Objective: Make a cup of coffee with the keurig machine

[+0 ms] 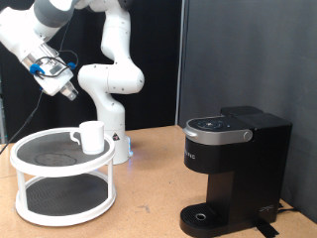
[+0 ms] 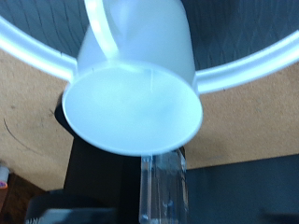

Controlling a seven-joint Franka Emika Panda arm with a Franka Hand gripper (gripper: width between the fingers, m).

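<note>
The cup [image 1: 91, 136] is a plain white mug that stands upright on the top shelf of a white two-tier round rack [image 1: 30, 149] at the exterior view's left. My gripper [image 1: 69, 91] hangs in the air above and slightly left of the cup, apart from it and holding nothing. The wrist view is filled by the cup [image 2: 135, 89] with the rack's white rim [image 2: 28, 47] behind it, and one translucent finger [image 2: 163, 187] shows at the edge. The black keurig machine [image 1: 233, 164] stands at the right, lid down, and its round drip tray [image 1: 203, 216] is bare.
The arm's white base [image 1: 114, 139] stands just behind the rack. A brown tabletop [image 1: 149, 188] lies between rack and machine. Black curtains hang behind.
</note>
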